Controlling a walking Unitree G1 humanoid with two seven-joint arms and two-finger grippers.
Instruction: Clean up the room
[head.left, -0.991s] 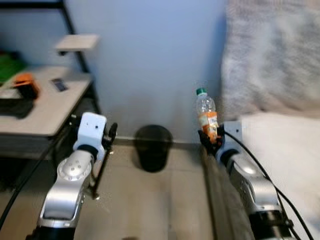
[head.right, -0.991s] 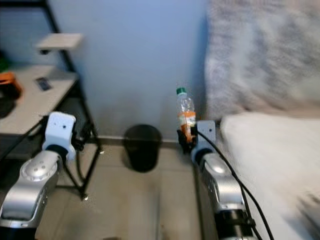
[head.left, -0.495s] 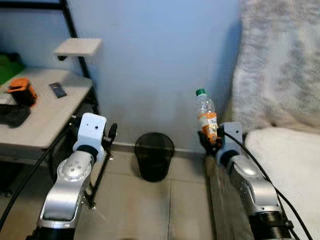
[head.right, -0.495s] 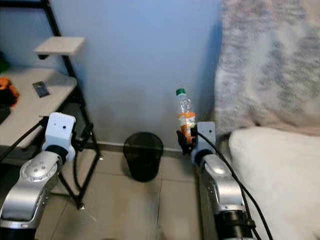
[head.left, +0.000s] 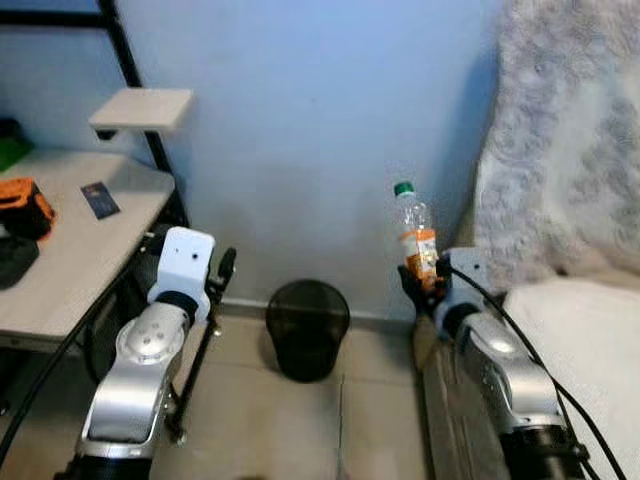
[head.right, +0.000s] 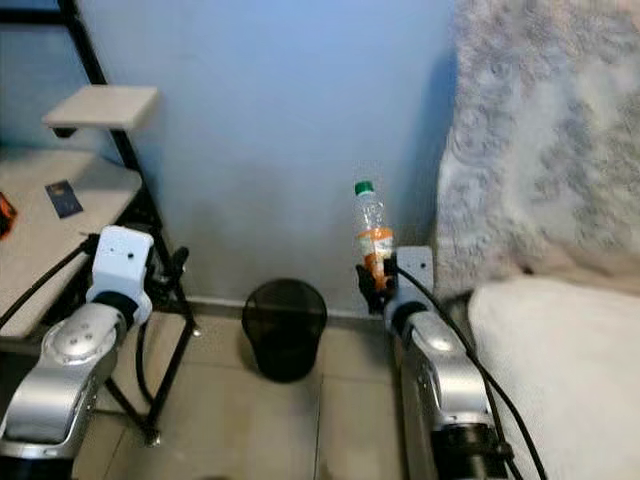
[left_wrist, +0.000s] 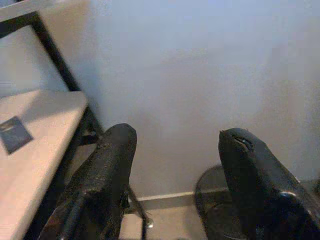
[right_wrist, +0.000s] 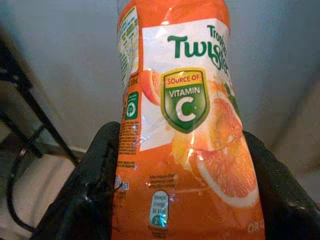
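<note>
1. Right tool (head.left: 421, 281) clamped on the bottle (head.left: 414, 232), held upright near the blue wall, green cap up (orange label reads "Vitamin C" in the wrist view).
2. Left tool (left_wrist: 175, 150) open, nothing between its fingers, raised beside the counter (head.left: 70, 255).
3. Black bin (head.left: 308, 328) on the floor against the wall, between the two arms.
4. Bed (head.left: 590, 330) on the right.

Clear plastic bottle with green cap and orange label (head.left: 415, 234), upright, clamped in right gripper (head.left: 424, 283).
Looks empty; label shows orange slices and a vitamin C badge. Round black mesh wastebasket (head.left: 308, 328) stands on floor by wall, lower and to left.
</note>
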